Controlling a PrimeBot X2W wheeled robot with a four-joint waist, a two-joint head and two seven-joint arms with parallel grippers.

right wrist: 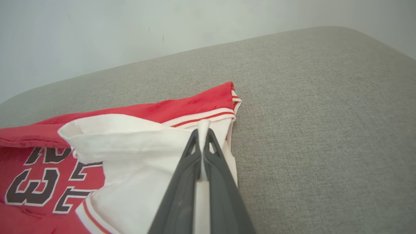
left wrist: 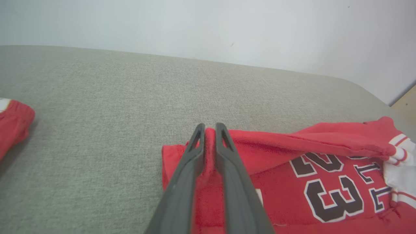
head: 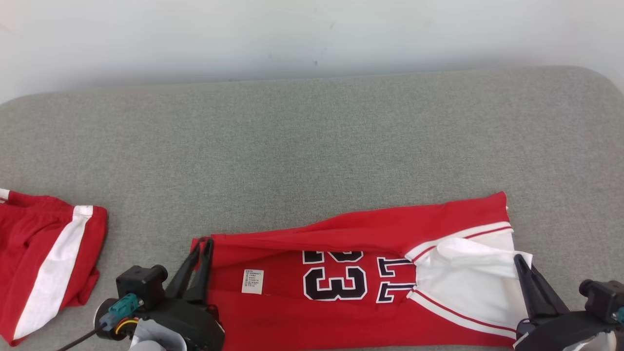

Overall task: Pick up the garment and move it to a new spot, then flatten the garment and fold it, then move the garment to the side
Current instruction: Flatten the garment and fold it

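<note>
Your jersey stretches left-to-right along the lower frame between both arms. The left fingers, barely parted, pinch its red hem. The right fingers clamp its white end.

Black left pincer carries a teal connector.

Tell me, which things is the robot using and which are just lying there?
In the job: jersey, left gripper, right gripper, both pinching it.
Just lying about: shorts, at the left on the grey cushion.
</note>
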